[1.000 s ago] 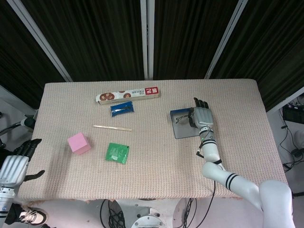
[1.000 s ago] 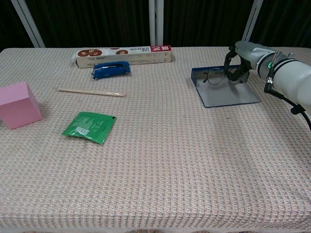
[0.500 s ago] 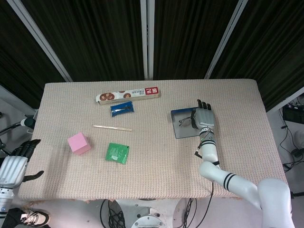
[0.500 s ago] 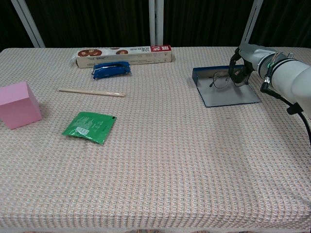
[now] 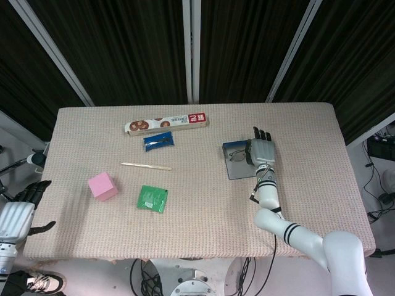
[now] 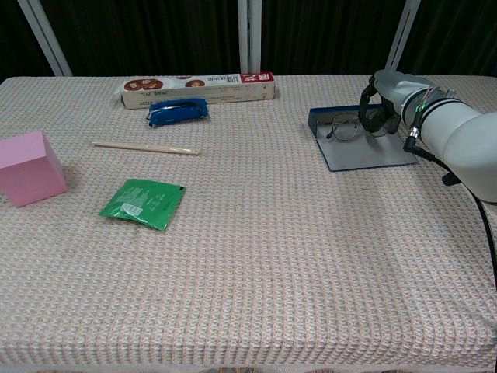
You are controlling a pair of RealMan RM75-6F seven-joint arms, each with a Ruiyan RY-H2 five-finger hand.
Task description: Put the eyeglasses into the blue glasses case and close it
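The blue glasses case lies open and flat on the right side of the table, its raised edge facing the far side. The thin-framed eyeglasses sit over the case's far part. My right hand is at the case's right edge, its dark fingers curled around the right end of the eyeglasses. My left hand hangs off the table's near left corner with its fingers apart and nothing in it; the chest view does not show it.
A long cookie box lies at the back, a blue packet just in front of it. A wooden stick, a pink cube and a green packet lie on the left half.
My right hand, still holding the eyeglasses, drifted a little right and nearer, then came back left toward the case's far edge. The left hand stayed put.
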